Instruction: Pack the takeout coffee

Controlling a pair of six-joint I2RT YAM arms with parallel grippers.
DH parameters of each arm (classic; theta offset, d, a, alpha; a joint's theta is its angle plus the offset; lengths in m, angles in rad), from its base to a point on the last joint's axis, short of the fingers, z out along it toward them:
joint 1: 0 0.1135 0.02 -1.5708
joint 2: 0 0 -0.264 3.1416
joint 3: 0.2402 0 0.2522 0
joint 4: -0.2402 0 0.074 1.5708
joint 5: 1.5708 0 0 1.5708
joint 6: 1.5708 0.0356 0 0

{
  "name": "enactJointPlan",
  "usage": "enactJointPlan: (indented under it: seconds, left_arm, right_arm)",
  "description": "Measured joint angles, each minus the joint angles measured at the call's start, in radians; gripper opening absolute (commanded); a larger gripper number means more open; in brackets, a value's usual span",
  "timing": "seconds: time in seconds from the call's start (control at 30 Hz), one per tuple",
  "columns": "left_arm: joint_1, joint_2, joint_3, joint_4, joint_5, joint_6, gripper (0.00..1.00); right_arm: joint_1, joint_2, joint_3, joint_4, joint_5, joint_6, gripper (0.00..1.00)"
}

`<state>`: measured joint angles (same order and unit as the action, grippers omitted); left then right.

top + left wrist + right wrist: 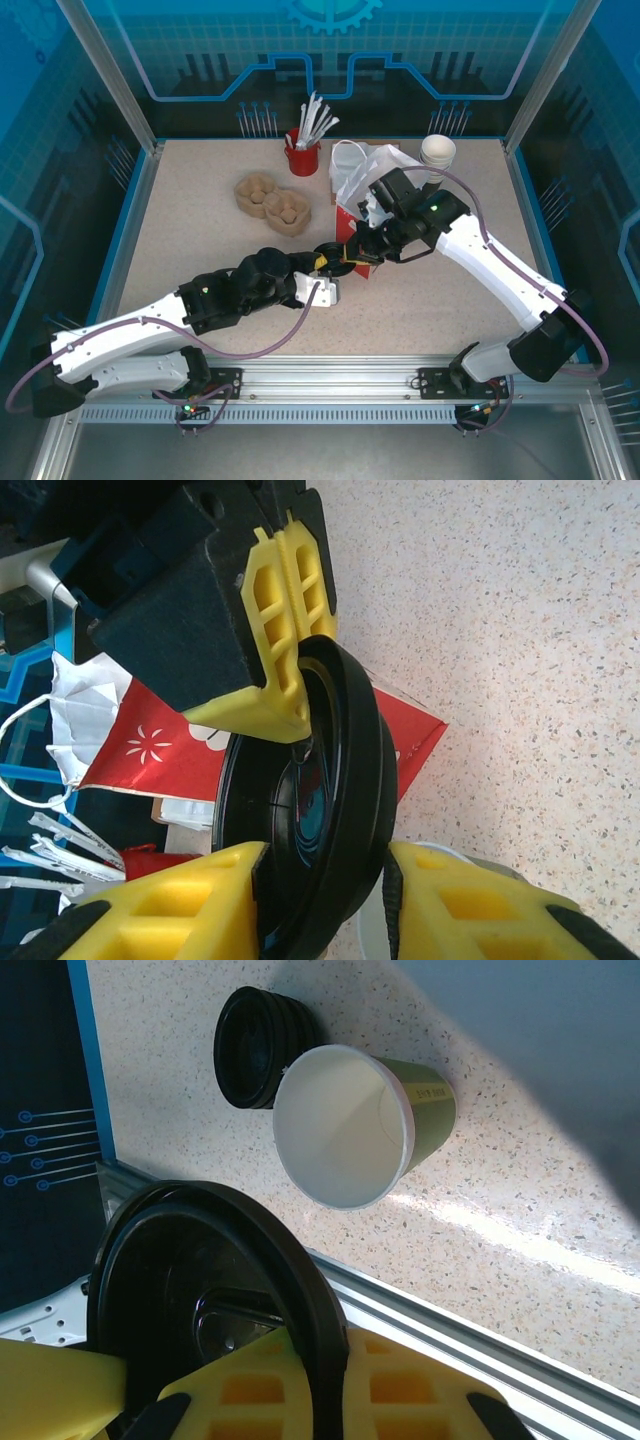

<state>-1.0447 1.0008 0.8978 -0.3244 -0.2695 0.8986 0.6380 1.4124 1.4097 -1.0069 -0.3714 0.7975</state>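
So right now both claws are on the same round black plastic lid (340,780), which is held up on edge over the middle of the speckled desk (200,250). The left claw (325,880) is clenched across it, with a yellow pad (170,910) pressed against each side. The right claw (325,1390) is pinched tight on the rim from the opposite end.

The small olive-brown paper cup (425,1110) has no lid on it. It sits open on the desk near the front rail, white inside showing, right beside a squat stack of black lids (250,1045).

Just behind the held lid there's a red paper bag (150,750) with a white flower print. Further back are a red cup of wrapped straws (303,158), a brown pulp carrier (272,200) and a tall stack of white cups (437,150).
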Motion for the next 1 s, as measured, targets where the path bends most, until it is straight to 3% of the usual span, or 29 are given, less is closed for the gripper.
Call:
enactJointPlan:
  seconds: [0.17, 0.63, 1.0]
  left_arm:
    - [0.000, -0.003, 0.013, -0.031, 0.000, 0.009, 0.44]
    - [0.000, -0.014, 0.012, -0.037, -0.031, 0.029, 0.32]
    - [0.000, -0.014, 0.000, -0.016, -0.030, 0.029, 0.29]
  right_arm:
    - [0.000, 0.004, 0.000, -0.016, -0.005, -0.009, 0.00]
    - [0.000, 0.006, 0.000, -0.031, -0.008, -0.012, 0.00]
    - [-0.006, 0.006, 0.000, -0.024, -0.019, -0.012, 0.00]
